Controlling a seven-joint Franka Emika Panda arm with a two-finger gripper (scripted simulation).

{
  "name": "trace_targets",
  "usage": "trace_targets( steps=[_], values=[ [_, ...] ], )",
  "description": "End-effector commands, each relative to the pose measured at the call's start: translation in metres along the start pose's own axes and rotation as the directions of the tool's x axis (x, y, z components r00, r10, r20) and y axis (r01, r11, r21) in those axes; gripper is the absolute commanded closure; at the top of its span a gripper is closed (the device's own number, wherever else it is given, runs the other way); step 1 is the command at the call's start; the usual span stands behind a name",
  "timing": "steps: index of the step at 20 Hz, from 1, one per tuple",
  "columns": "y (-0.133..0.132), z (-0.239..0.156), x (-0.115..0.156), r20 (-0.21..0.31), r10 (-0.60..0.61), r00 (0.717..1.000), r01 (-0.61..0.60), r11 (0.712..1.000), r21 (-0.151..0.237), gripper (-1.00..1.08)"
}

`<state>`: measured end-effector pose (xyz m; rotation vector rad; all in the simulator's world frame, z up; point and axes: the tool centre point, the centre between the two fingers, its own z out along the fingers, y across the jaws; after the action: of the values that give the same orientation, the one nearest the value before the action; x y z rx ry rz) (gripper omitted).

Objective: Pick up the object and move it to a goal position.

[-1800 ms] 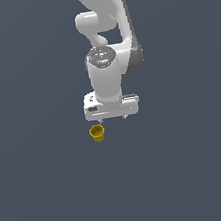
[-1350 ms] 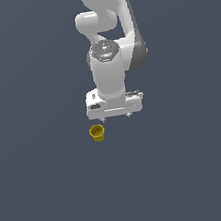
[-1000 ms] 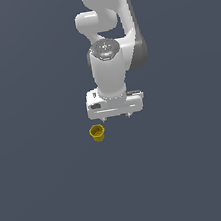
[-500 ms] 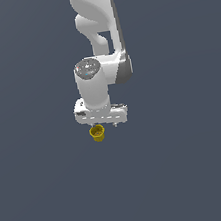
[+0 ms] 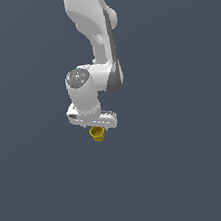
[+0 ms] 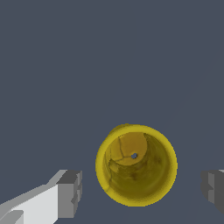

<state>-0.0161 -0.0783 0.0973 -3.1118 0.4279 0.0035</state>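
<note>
Since the earlier frames the arm has swung toward the exterior view's left and come down, so the gripper now hangs directly over the yellow cup, which stands upright on the grey counter. To grasp well, it should centre the cup between the fingers, descend until they flank the rim, then close gently. The gripper is wide open, a finger on each side of the cup, touching nothing.

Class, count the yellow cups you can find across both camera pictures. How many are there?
1. The yellow cup stands upright just beneath the gripper; the wrist view shows that same cup between its open fingers.
</note>
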Motion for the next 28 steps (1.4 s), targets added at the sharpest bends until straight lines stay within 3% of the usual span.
trace_targets(
  steps=[1,17,18,28],
  values=[
    [-0.001,0.0,0.0,-0.001,-0.001,1.0,0.001,1.0,0.0,-0.92],
    [0.001,0.051,0.0,-0.002,0.004,1.0,-0.004,1.0,0.0,-0.92],
    [0.001,0.051,0.0,-0.002,0.004,1.0,-0.004,1.0,0.0,1.08],
    [0.001,0.05,0.0,-0.003,0.004,1.0,-0.004,1.0,0.0,1.08]
  ],
)
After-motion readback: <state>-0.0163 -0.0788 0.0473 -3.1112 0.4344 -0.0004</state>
